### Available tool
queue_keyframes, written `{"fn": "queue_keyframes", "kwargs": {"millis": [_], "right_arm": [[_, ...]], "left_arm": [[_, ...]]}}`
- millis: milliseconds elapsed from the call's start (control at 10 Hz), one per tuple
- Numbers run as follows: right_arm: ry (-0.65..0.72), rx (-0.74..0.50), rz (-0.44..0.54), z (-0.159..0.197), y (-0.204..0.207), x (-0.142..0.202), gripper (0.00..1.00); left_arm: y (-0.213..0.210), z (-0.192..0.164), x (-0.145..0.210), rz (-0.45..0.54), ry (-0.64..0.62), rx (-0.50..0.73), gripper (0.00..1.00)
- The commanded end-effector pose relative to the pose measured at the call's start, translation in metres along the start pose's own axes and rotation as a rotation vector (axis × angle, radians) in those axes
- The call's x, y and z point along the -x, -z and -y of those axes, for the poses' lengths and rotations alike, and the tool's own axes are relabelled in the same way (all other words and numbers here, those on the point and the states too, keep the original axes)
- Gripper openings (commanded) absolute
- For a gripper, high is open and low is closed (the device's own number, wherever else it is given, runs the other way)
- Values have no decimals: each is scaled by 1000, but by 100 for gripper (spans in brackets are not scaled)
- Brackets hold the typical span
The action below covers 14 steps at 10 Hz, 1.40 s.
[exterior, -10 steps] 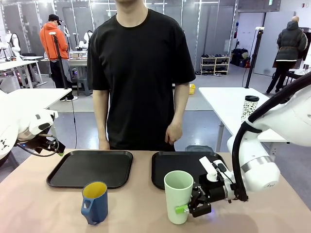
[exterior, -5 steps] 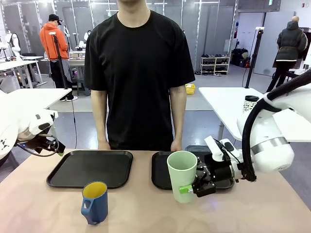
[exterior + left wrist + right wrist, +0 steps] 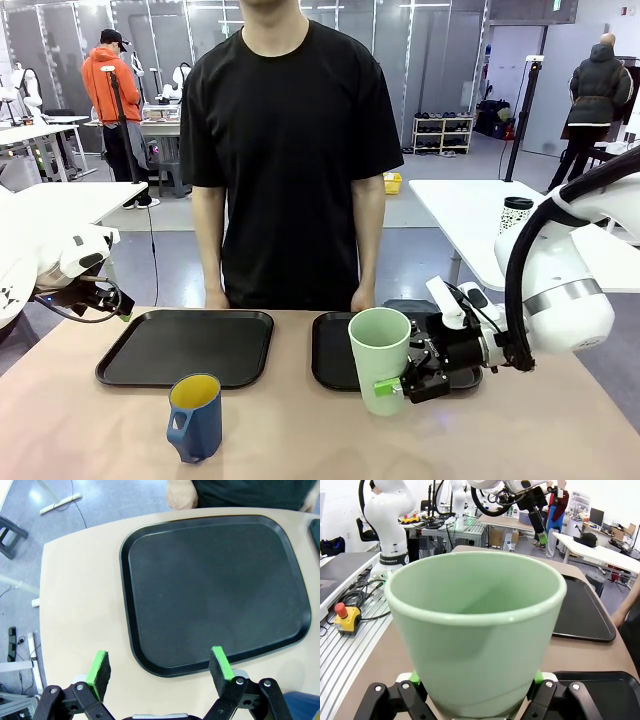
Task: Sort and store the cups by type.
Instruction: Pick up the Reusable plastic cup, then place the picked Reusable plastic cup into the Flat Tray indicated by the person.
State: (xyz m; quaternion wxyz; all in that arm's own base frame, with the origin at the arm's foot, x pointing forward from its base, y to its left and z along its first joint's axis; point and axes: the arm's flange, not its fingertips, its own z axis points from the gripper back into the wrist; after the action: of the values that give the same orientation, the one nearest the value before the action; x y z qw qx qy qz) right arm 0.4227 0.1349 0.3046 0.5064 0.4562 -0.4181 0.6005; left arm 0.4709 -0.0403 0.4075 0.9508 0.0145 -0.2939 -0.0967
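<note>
Showing, front: right gripper (image 3: 386, 378) clamped on upright tumbler (image 3: 379, 352) at right tray's (image 3: 335, 352) 6 o'clock edge; mug (image 3: 195, 416) on table (image 3: 90, 430), 6 o'clock of left tray (image 3: 185, 346).
Left wrist: left gripper (image 3: 160, 667) spread wide, empty, above left tray.
Right wrist: tumbler between pads (image 3: 538, 677).

- Pale mint green, that's the tumbler (image 3: 379, 355).
- Dark blue outside, yellow inside: the mug (image 3: 196, 415).
- Black for the left tray (image 3: 186, 345) and right tray (image 3: 332, 350).
- White, black-patterned, dark-lidded: the far cup (image 3: 515, 222).
</note>
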Motion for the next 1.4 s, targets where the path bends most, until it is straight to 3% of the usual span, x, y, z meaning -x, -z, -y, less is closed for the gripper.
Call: {"fn": "queue_keyframes", "kwargs": {"millis": [0,1300], "right_arm": [[-1,-2,5,1,3,-1,49],[-1,-2,5,1,3,-1,49]], "left_arm": [[0,-1,0,2,3,1,100],[0,-1,0,2,3,1,100]]}}
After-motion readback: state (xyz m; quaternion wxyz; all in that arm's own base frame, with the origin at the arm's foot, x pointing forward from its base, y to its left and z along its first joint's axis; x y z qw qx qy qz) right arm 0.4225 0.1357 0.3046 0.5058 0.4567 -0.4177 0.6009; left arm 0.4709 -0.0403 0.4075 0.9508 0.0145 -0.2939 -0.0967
